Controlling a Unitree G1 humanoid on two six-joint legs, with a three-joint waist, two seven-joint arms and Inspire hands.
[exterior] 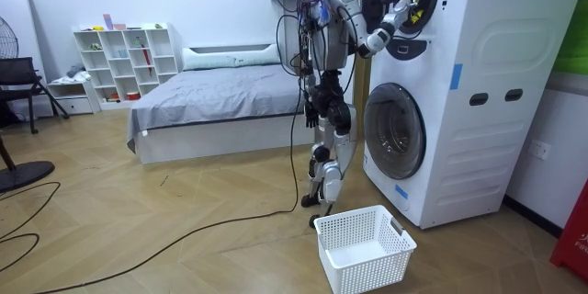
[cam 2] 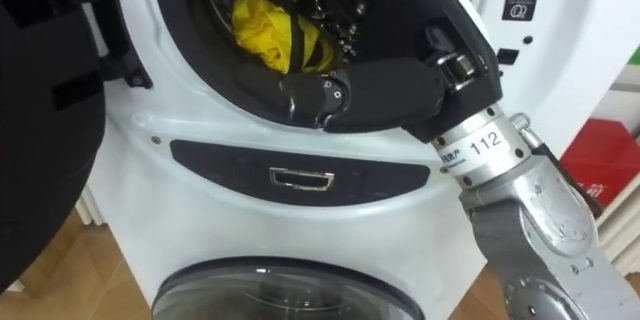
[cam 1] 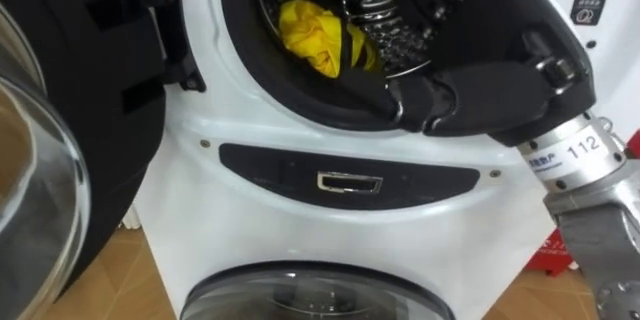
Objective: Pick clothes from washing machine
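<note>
A yellow cloth (cam 1: 312,32) lies in the steel drum of the upper washing machine (cam 1: 300,130), whose round opening is in front of me. My right hand (cam 1: 480,85) comes in from the right and rests on the lower rim of the opening. Its dark fingers (cam 2: 335,20) reach into the drum right against the yellow cloth, and a dark band on the cloth crosses its right part. The fingers do not grip the cloth. In the room view I stand upright at the stacked machines with the right hand (exterior: 401,16) raised to the upper opening.
The upper machine's dark door (cam 1: 60,160) hangs open at my left. Below is a second machine with a shut glass door (cam 1: 310,295). A white laundry basket (exterior: 363,248) stands on the wooden floor by my feet. A bed (exterior: 220,92) is behind me.
</note>
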